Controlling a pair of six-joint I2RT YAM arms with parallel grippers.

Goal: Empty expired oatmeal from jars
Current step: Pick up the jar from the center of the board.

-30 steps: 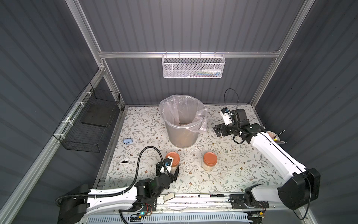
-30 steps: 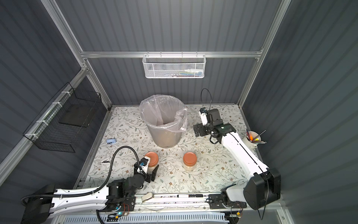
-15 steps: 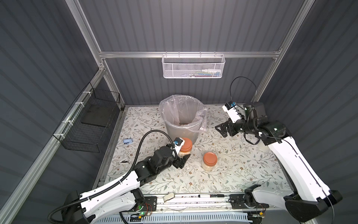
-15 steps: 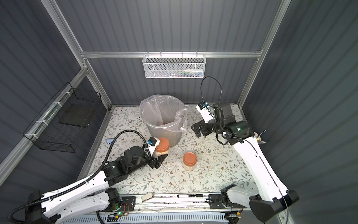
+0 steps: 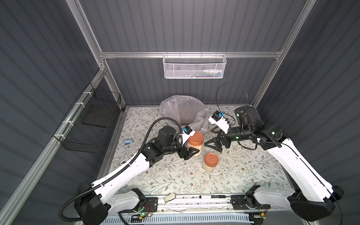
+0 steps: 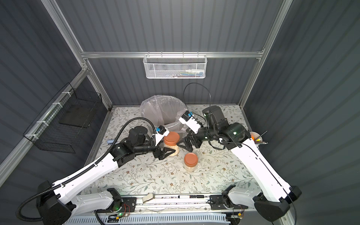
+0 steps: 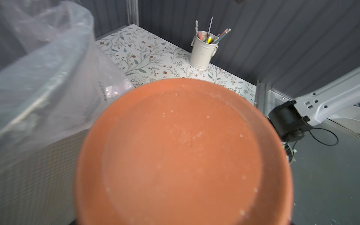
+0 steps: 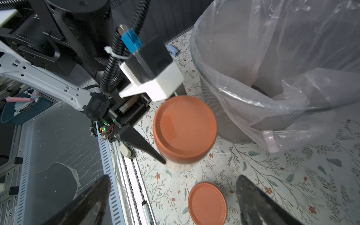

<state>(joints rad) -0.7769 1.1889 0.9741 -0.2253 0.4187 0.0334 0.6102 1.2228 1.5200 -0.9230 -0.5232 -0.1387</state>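
**While the left arm holds a jar upright, its lid lies just ahead of your open right jaws**

Because the left gripper is clamped round the glass body of the held jar, the lid is the only part you can reach. It faces up, so the jar's long axis stands about vertical. The jar looks lifted clear of the table, though that cannot be told for certain.

Your right gripper is the free one and close by. Its jaws are spread wide and empty, just beside the lid on the side away from the left arm, not touching it. In the right wrist view the lid sits ahead of the two fingers, between their lines. You probably need to go forward and a little down, then close across the lid's rim to twist.

The oatmeal shows pale through the glass, so keep the jar upright until it is opened.

Room is tight:
- The bin and its loose liner stand just behind the jar.
- The second jar, lidded, sits on the flat floral table near your right jaws.
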